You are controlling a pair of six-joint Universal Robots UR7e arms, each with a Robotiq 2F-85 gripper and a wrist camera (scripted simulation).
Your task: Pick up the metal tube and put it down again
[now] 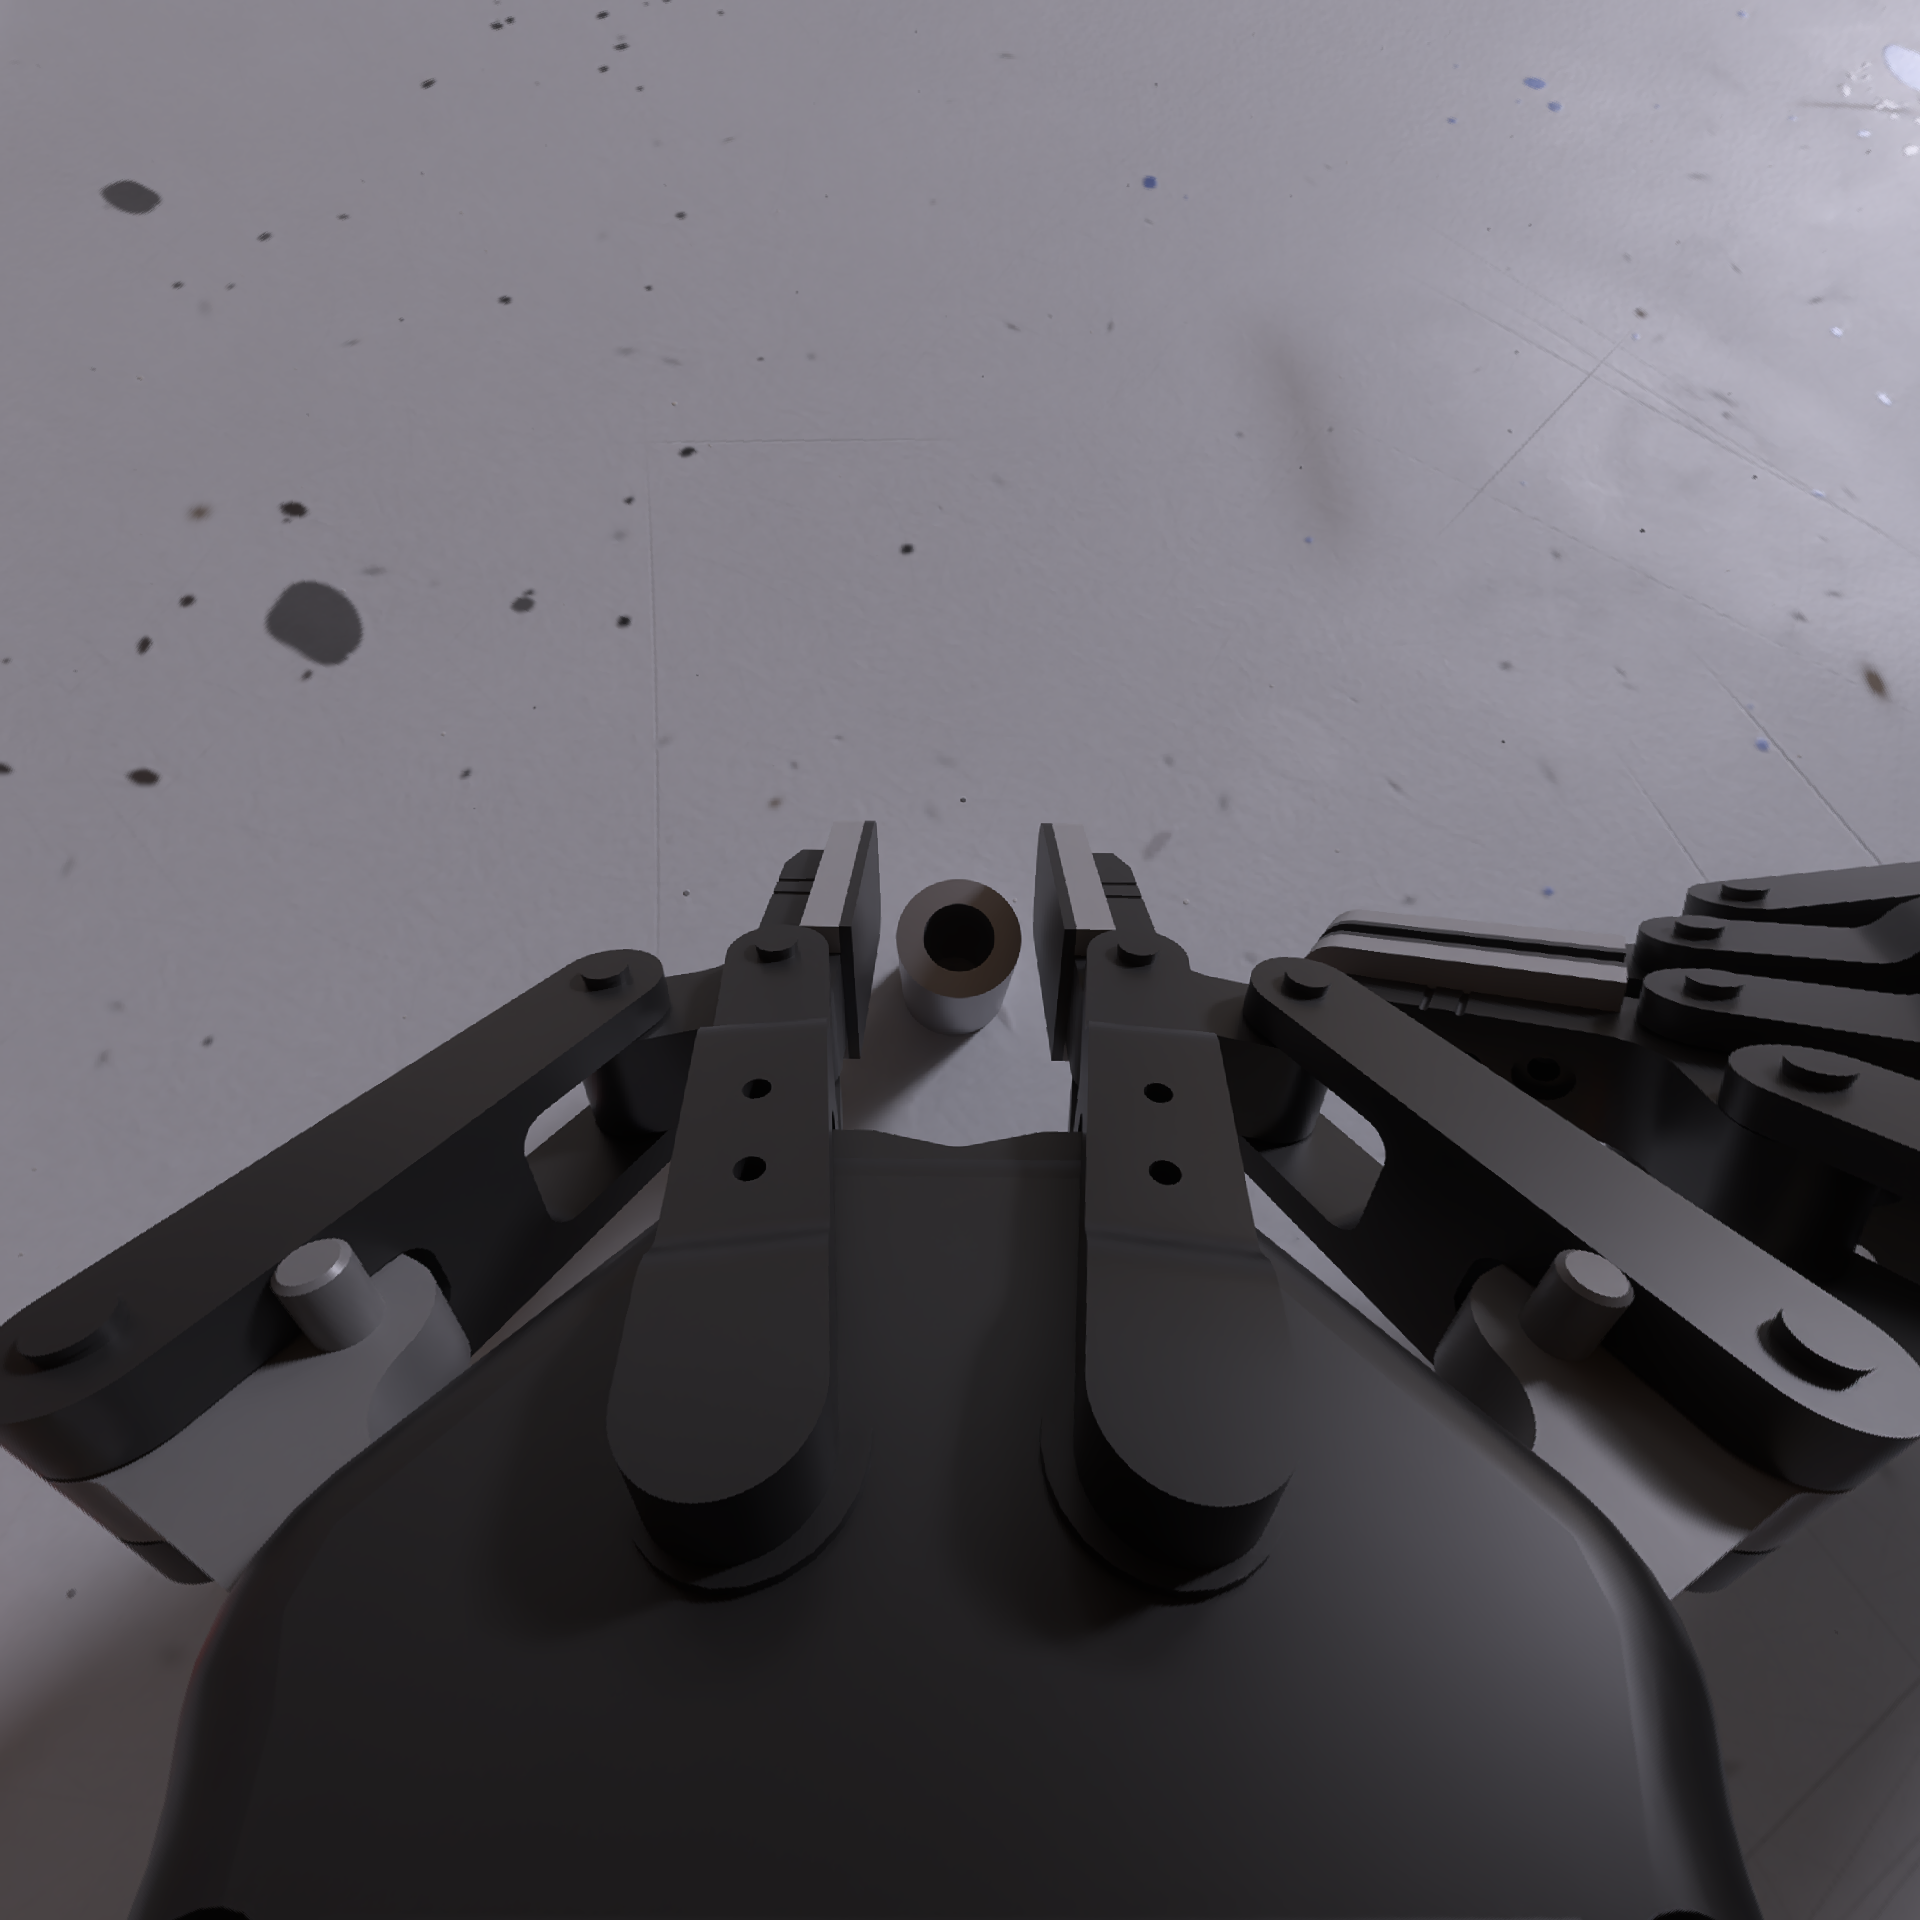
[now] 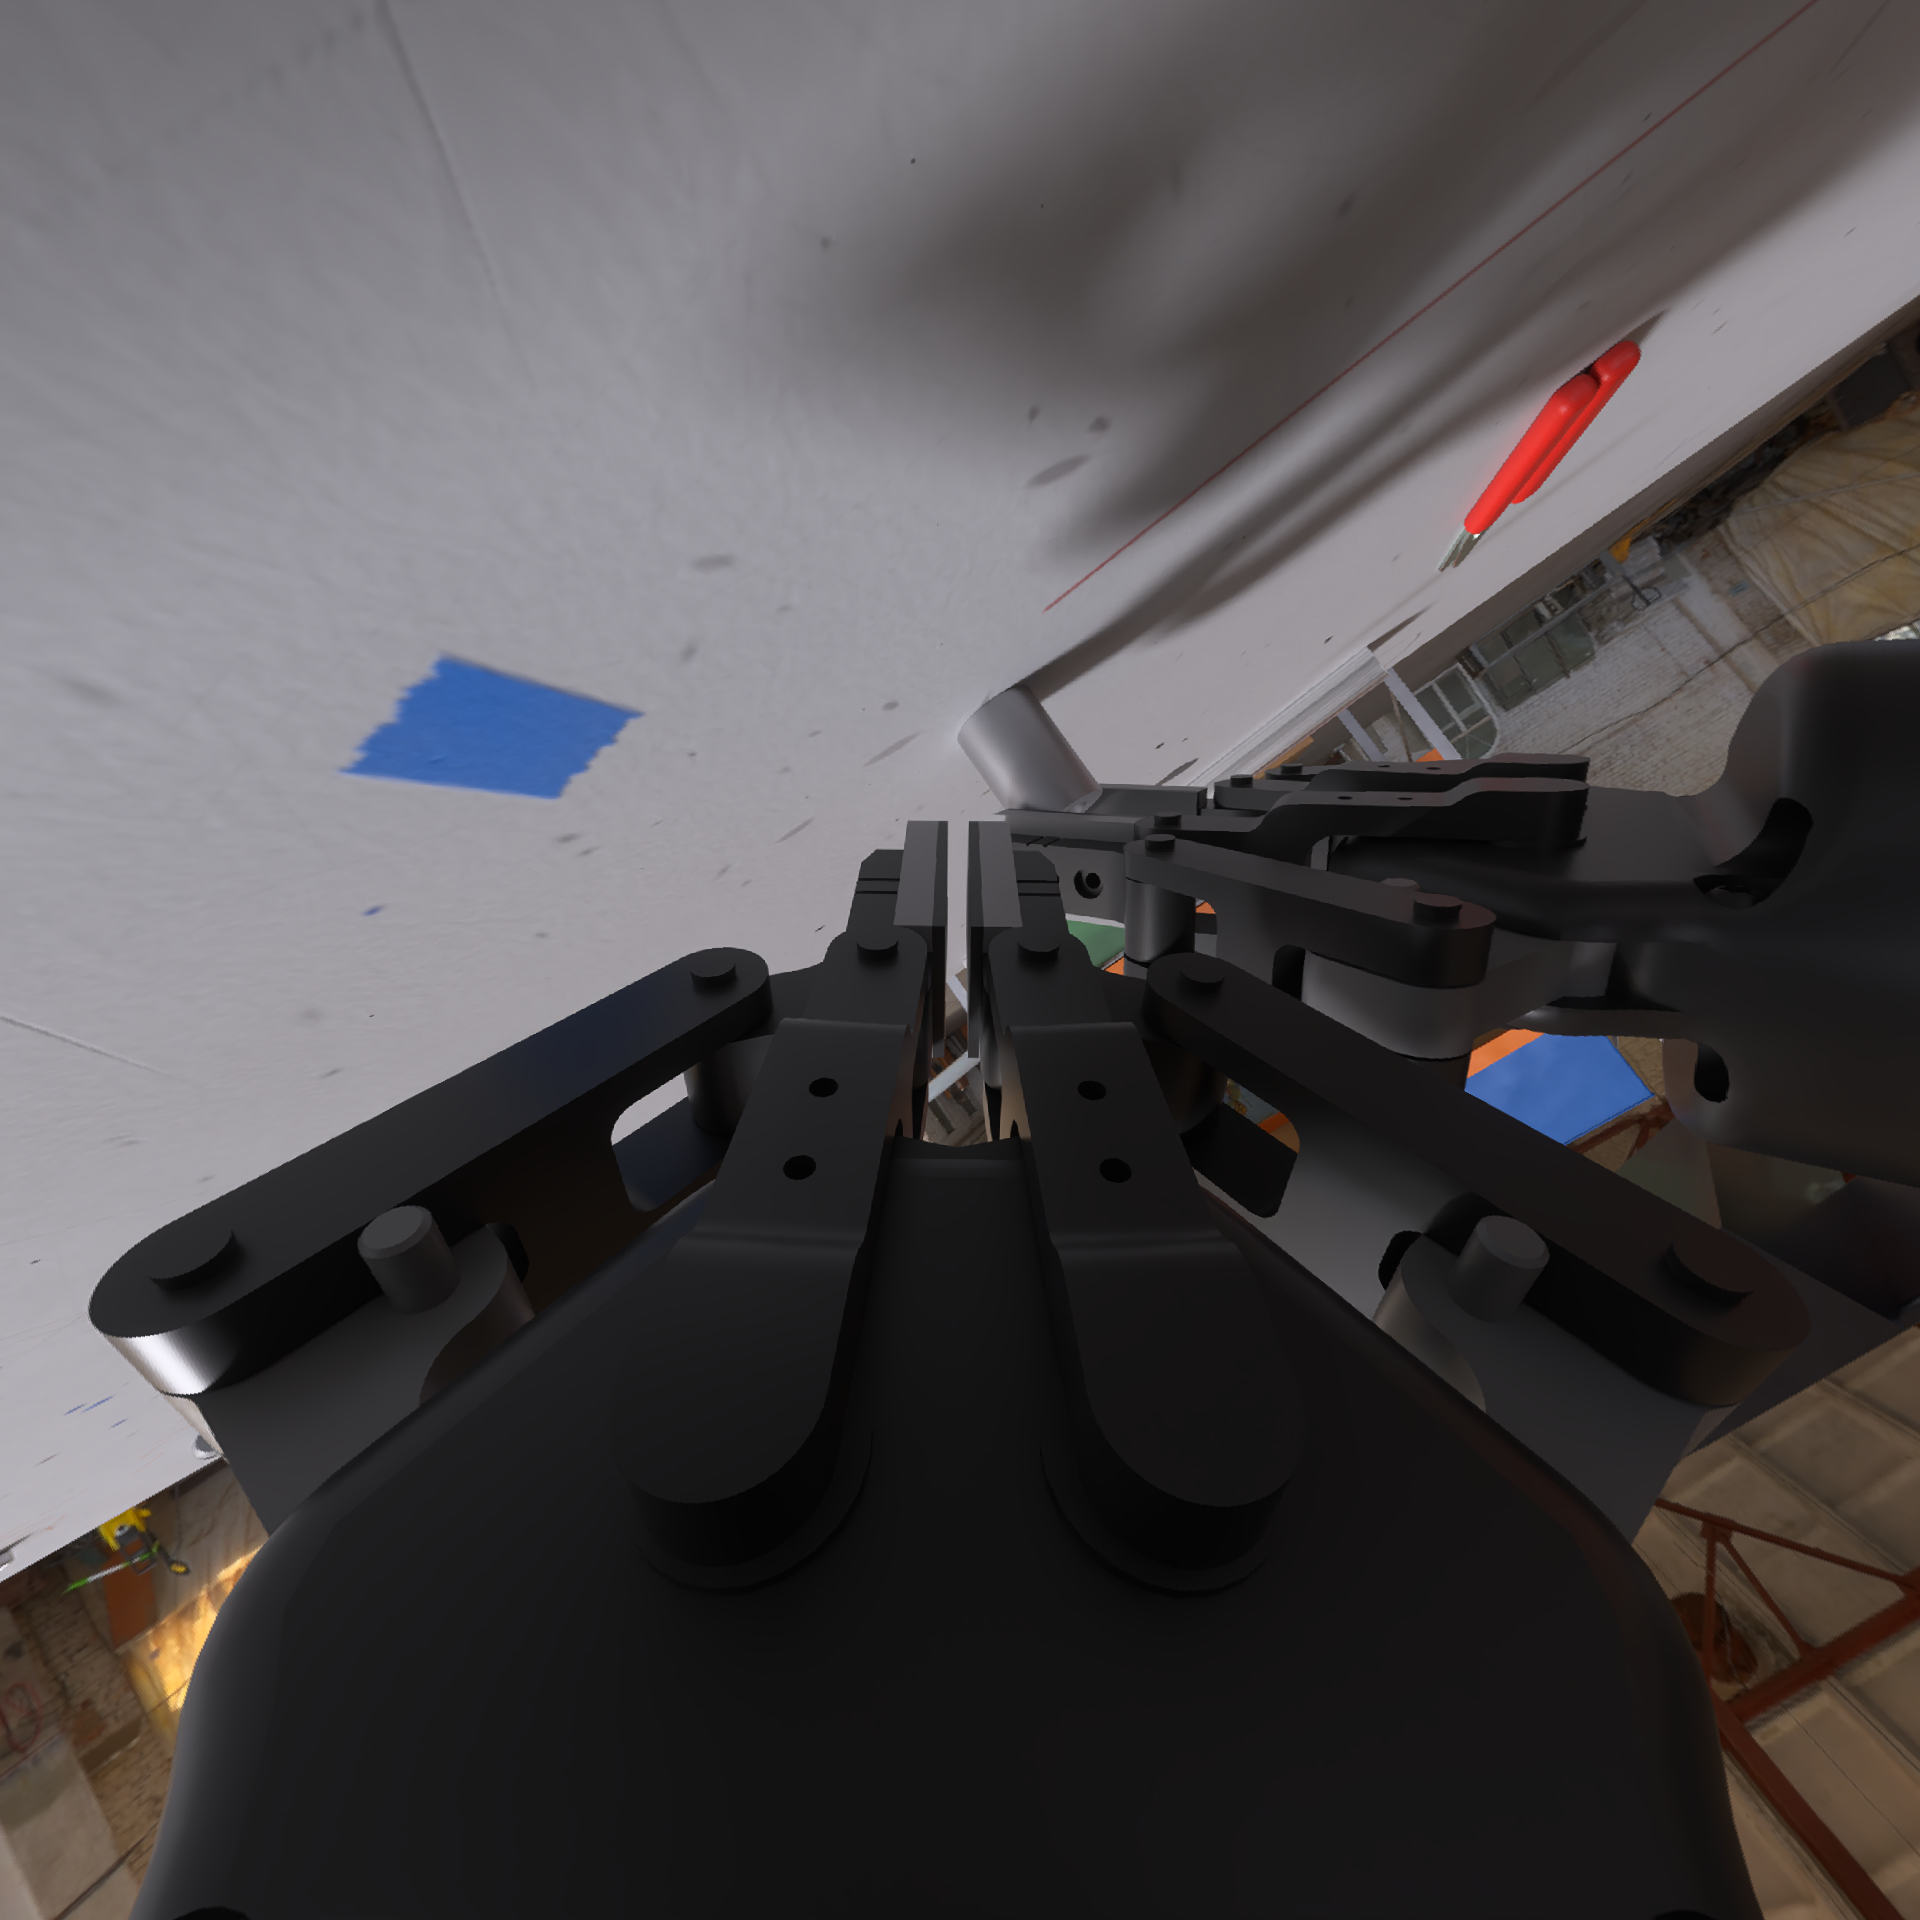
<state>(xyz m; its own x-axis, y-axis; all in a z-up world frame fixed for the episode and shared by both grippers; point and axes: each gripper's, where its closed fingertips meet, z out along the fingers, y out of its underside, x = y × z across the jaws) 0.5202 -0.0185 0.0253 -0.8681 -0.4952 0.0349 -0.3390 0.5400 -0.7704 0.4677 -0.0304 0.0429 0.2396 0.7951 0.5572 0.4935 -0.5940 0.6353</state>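
Note:
The metal tube is short, grey and hollow. It stands upright on the white table, its open end toward the left wrist camera. My left gripper is open, with one pad on each side of the tube and a small gap on both sides. My right gripper is shut with only a thin slit between its pads and holds nothing. It sits just right of the left gripper, where its fingers show in the left wrist view. The right wrist view shows the tube beside the left gripper's fingers.
The table is white with dark specks and scratches. A blue tape patch lies on it. A red-handled tool lies near the table's edge, beyond the tube. Past that edge is a workshop background.

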